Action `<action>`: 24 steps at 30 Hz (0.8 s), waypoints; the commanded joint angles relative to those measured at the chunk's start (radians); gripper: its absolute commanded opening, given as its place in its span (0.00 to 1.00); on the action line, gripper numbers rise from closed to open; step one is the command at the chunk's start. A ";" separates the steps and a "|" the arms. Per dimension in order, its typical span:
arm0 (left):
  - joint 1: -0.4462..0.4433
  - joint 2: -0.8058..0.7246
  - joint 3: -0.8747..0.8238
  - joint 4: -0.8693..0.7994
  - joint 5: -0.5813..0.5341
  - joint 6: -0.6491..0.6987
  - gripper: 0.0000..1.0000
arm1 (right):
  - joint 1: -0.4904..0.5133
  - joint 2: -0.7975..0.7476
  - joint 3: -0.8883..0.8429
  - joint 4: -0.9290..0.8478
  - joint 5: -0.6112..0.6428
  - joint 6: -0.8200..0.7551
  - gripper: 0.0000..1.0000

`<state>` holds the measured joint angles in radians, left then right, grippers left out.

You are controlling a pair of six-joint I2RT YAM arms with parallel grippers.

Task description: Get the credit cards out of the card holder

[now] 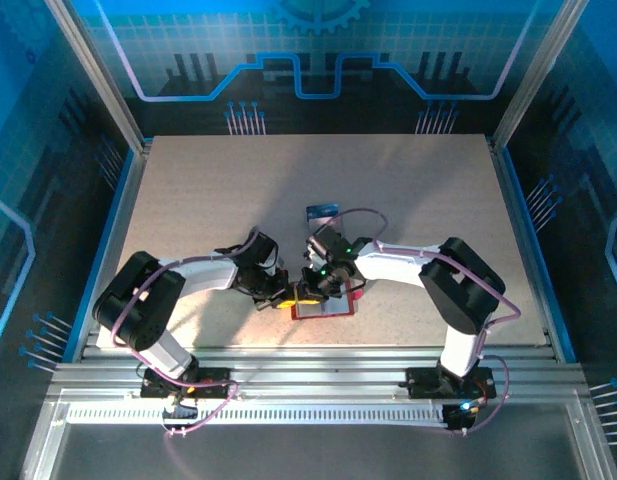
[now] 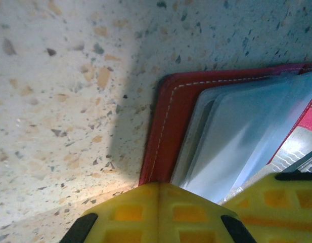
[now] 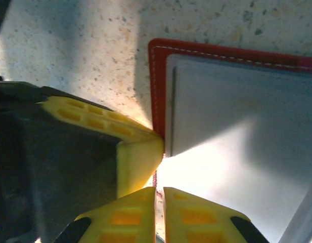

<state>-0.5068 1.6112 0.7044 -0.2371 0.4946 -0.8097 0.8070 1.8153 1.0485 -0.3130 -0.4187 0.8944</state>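
At the near edge of the table [image 1: 188, 200], the left gripper [image 2: 222, 196] sits at 9 o'clock of the open red card holder [image 1: 328, 310] — fingers drawn close on its edge, no gap between them. The right gripper [image 3: 159, 200], over the holder's 9 o'clock side, has its fingers nearly touching — whether it holds anything, I cannot tell. A blue credit card [image 1: 323, 212] lies farther off at 12 o'clock.

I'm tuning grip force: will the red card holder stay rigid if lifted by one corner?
Probably not. The card holder looks like soft stitched material lying open, so it would likely sag or fold. Its glossy pale pockets look thin and slick, so a grip may slip there.
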 commanded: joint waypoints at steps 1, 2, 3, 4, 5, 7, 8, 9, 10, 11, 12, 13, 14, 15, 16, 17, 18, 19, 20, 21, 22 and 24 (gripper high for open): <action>-0.001 0.019 -0.014 -0.044 0.005 0.024 0.00 | 0.011 0.031 0.011 -0.013 0.020 -0.001 0.11; -0.002 0.021 -0.013 -0.049 0.004 0.028 0.00 | 0.011 0.038 0.011 -0.011 0.020 -0.003 0.11; -0.002 0.022 -0.011 -0.054 0.003 0.030 0.00 | 0.011 0.045 0.012 -0.011 0.021 -0.004 0.11; -0.002 0.024 -0.008 -0.061 0.000 0.033 0.00 | 0.010 0.051 0.013 -0.011 0.022 -0.005 0.11; -0.001 0.025 -0.004 -0.071 -0.006 0.038 0.00 | 0.011 0.058 0.014 -0.010 0.021 -0.007 0.12; -0.002 0.029 0.003 -0.093 -0.017 0.045 0.00 | 0.010 0.065 0.016 -0.019 0.028 -0.010 0.12; -0.002 0.030 0.005 -0.100 -0.022 0.048 0.00 | 0.011 0.066 0.019 -0.032 0.036 -0.012 0.13; -0.002 0.031 0.006 -0.104 -0.024 0.049 0.00 | 0.013 0.064 0.023 -0.051 0.051 -0.018 0.14; -0.001 0.032 0.006 -0.105 -0.025 0.050 0.00 | 0.014 0.061 0.029 -0.073 0.068 -0.023 0.15; -0.001 0.033 0.004 -0.105 -0.025 0.050 0.00 | 0.018 0.059 0.036 -0.101 0.089 -0.034 0.16; -0.001 0.033 0.004 -0.105 -0.024 0.052 0.00 | 0.020 0.055 0.045 -0.130 0.110 -0.042 0.18; -0.001 0.035 0.003 -0.104 -0.024 0.052 0.00 | 0.021 0.051 0.052 -0.155 0.127 -0.049 0.19; -0.001 0.035 0.001 -0.103 -0.025 0.051 0.00 | 0.024 0.049 0.059 -0.177 0.143 -0.056 0.20; -0.001 0.036 0.001 -0.103 -0.024 0.052 0.00 | 0.026 0.046 0.066 -0.196 0.155 -0.062 0.21; 0.000 0.038 0.001 -0.103 -0.024 0.052 0.00 | 0.030 0.044 0.073 -0.211 0.165 -0.066 0.22; 0.000 0.040 0.002 -0.103 -0.026 0.053 0.00 | 0.035 0.042 0.081 -0.228 0.178 -0.071 0.23; 0.001 0.042 0.003 -0.104 -0.025 0.055 0.00 | 0.039 0.041 0.089 -0.242 0.188 -0.073 0.24; -0.001 0.045 0.004 -0.104 -0.025 0.055 0.00 | 0.040 0.043 0.097 -0.257 0.199 -0.078 0.25; 0.000 0.047 0.005 -0.105 -0.024 0.055 0.00 | 0.045 0.045 0.107 -0.274 0.209 -0.083 0.26; 0.000 0.047 0.006 -0.104 -0.024 0.055 0.00 | 0.047 0.048 0.114 -0.287 0.220 -0.086 0.27; 0.000 0.047 0.007 -0.105 -0.025 0.055 0.00 | 0.049 0.050 0.123 -0.305 0.233 -0.090 0.28; 0.000 0.043 0.009 -0.109 -0.026 0.055 0.00 | 0.052 0.050 0.136 -0.331 0.253 -0.097 0.32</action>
<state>-0.5060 1.6222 0.7166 -0.2604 0.4950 -0.7765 0.8463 1.8542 1.1603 -0.5354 -0.2382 0.8165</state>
